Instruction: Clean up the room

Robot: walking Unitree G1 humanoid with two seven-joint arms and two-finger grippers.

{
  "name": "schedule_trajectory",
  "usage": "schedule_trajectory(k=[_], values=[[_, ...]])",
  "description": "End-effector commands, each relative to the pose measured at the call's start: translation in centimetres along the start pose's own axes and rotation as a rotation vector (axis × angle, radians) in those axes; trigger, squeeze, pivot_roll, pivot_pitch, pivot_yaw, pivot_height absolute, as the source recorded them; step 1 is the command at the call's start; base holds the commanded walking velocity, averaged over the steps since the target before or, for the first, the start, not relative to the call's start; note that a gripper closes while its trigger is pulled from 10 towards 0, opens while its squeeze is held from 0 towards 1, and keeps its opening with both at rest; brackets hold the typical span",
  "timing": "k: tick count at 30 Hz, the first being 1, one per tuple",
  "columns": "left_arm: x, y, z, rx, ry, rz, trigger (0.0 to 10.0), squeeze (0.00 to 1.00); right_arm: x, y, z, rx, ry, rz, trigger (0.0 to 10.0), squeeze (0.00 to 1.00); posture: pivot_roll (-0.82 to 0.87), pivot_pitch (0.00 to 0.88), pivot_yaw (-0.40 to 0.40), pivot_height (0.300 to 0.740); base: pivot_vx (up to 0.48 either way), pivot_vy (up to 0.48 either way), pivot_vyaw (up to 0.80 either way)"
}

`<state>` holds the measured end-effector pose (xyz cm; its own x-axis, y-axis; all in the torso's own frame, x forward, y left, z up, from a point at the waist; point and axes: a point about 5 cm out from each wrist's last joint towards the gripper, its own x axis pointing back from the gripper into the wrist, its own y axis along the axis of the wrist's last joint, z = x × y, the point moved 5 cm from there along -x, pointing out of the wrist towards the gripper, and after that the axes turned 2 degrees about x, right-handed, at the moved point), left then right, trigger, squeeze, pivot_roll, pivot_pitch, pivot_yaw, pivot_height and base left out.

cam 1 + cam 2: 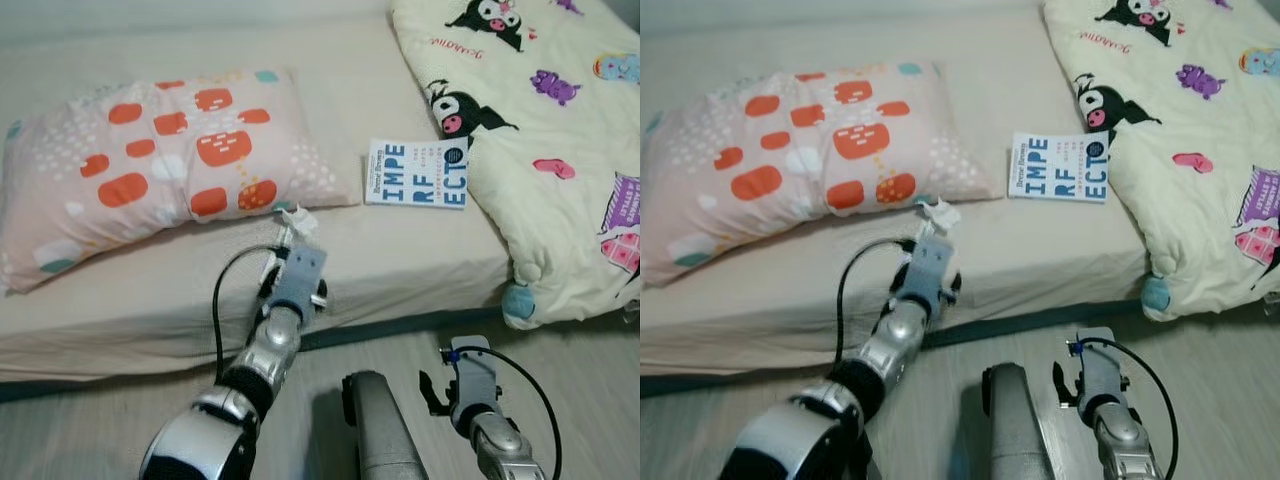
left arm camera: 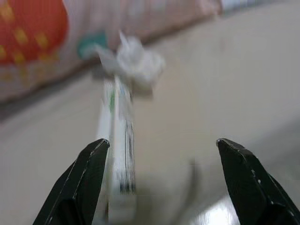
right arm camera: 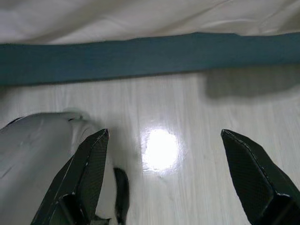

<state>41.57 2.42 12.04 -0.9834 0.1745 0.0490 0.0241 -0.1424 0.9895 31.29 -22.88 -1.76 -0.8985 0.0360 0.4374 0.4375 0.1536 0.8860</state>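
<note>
While my left claw reaches over the bed with fingers spread wide and nothing gripped, a crumpled white wrapper lies just ahead, beside the pillow; a book rests near the cartoon blanket; my right claw hangs wide open and empty above the floor.

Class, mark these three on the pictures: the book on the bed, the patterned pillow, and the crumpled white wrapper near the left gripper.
Book point(image 1: 416, 174), left eye view, middle of its cover.
Pillow point(image 1: 160, 160), left eye view, centre of its top face.
Crumpled wrapper point(image 2: 136, 58), left wrist view, its scrunched white end.
</note>
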Motion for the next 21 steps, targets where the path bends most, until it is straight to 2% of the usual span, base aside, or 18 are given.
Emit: schedule_trajectory(k=[1,7,12,13,21], values=[[1.0,0.1,-5.6,0.072,-0.091,0.038,10.0,0.0,0.6,-1.3,0.4,-0.017,0.009,0.036,10.0,0.0,-0.32,0.402,0.012,0.57,0.0,0.0,0.0],[1.1,-0.6,-5.5,-0.02,-0.064,0.066,10.0,0.0,1.6,-1.5,0.7,-0.022,0.01,0.029,10.0,0.0,-0.35,0.437,0.018,0.57,0.0,0.0,0.0],[1.2,-1.1,-5.5,-0.049,-0.056,0.093,10.0,0.0,2.0,-1.6,0.6,-0.026,0.005,0.029,10.0,0.0,-0.36,0.446,0.017,0.57,0.0,0.0,0.0],[1.1,-1.3,-5.1,-0.071,-0.028,0.112,10.0,0.0,2.5,-1.6,0.3,-0.031,-0.002,0.03,10.0,0.0,-0.38,0.472,0.012,0.57,0.0,0.0,0.0],[0.6,-1.1,-3.8,-0.065,0.016,0.131,10.0,0.0,3.2,-1.4,-0.1,-0.032,-0.01,0.027,10.0,0.0,-0.4,0.504,0.005,0.57,0.0,0.0,0.0]])
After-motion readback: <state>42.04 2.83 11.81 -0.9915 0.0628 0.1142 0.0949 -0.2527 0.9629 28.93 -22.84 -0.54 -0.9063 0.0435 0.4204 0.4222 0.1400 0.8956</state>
